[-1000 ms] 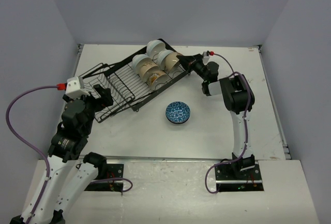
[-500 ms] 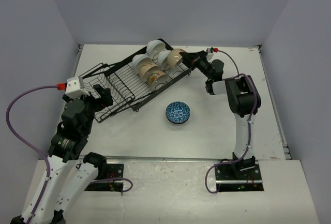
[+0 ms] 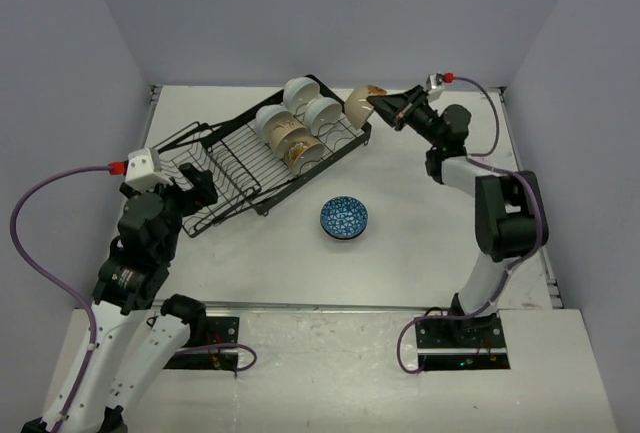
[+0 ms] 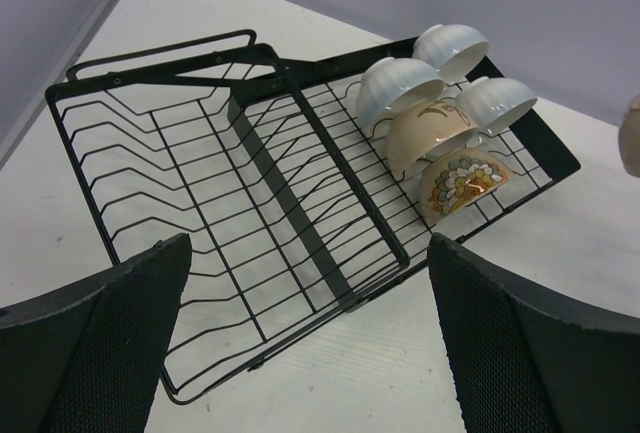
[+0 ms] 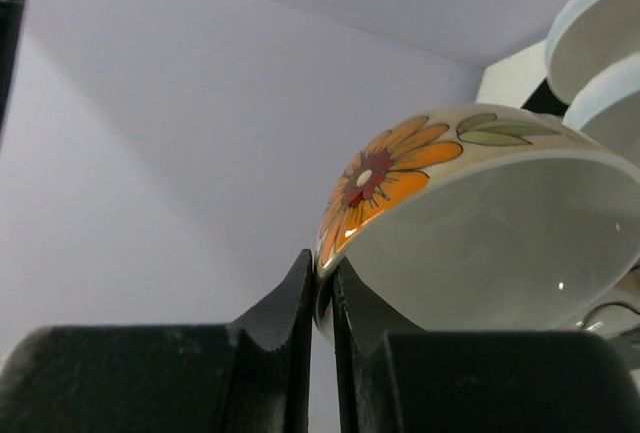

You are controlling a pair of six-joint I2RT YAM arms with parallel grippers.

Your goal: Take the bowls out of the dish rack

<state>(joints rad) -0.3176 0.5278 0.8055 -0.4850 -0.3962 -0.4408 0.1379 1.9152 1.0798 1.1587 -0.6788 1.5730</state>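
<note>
White tabletop, grey walls. Right arm is extended far forward; right gripper is clamped on the rim of a flowered bowl, held just beside the dish rack. Left gripper is spread wide, empty, with the rack below it.

White table, matte top, boxed in on 3 sides by plain pale lavender-grey walls: back wall, left wall, right wall. Thin metal rail runs along the table's rt edge, w/ a paler board butted against the near edge. Light is even & diffuse, shadows soft and short.
</note>
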